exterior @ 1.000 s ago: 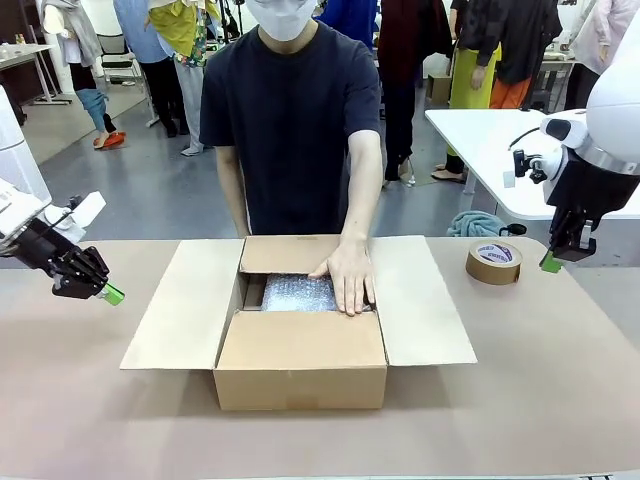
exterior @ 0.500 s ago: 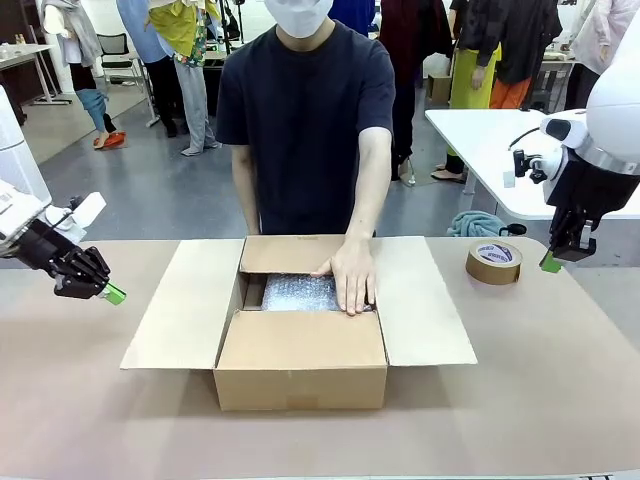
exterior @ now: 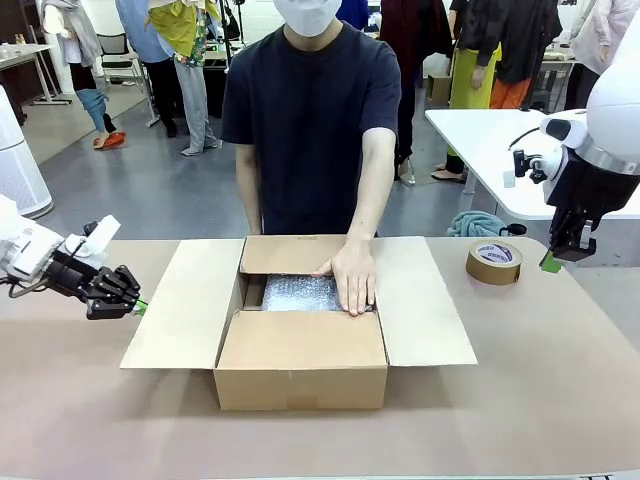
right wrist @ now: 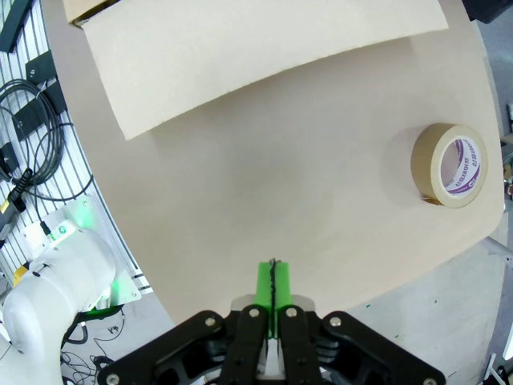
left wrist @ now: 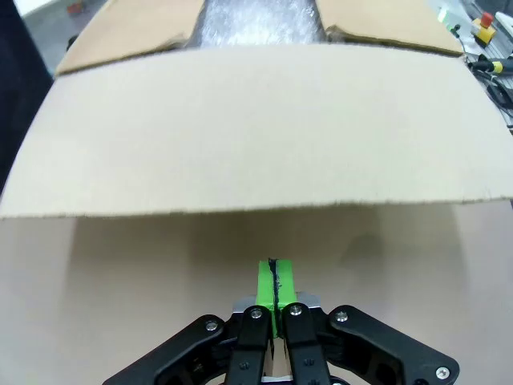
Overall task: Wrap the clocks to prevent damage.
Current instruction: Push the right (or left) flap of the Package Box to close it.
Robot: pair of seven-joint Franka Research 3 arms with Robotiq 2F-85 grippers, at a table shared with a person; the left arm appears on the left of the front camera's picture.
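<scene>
1. The tabletop [exterior: 560, 380] carries an open cardboard box [exterior: 300, 372] at its middle. Any sweep across it is best kept low and slow, since a person stands at 12 o'clock.
2. The box is judged to be at the packing stage. Its near flap lies over the 6 o'clock half of the opening, and the side flaps are spread flat.
3. The left flap [exterior: 185, 300] is probably the next part to be folded. Its free edge at 9 o'clock should be caught from beneath and swung up toward 3 o'clock without the box being dragged.
4. The bubble-wrapped bundle [exterior: 295, 293], taken to hold a clock although none can be seen through the wrap, lies inside the box and shows at the middle of the opening.
5. The person's hand [exterior: 352, 280] is pressed flat on the bundle. No flap should be closed until it is withdrawn.
6. The roll of tape [exterior: 493, 261] rests on the tabletop at 2 o'clock from the box, well apart from the right flap [exterior: 420, 300]. It will be wanted for sealing.
7. The left hand [exterior: 137, 306] is held low just beside the left flap's 9 o'clock edge. Its green pads are pressed together with nothing between them, which suits a nudge under the cardboard.
8. The right hand [exterior: 551, 263] hangs above the tabletop just past the tape at 3 o'clock. It is likewise closed and empty.
</scene>
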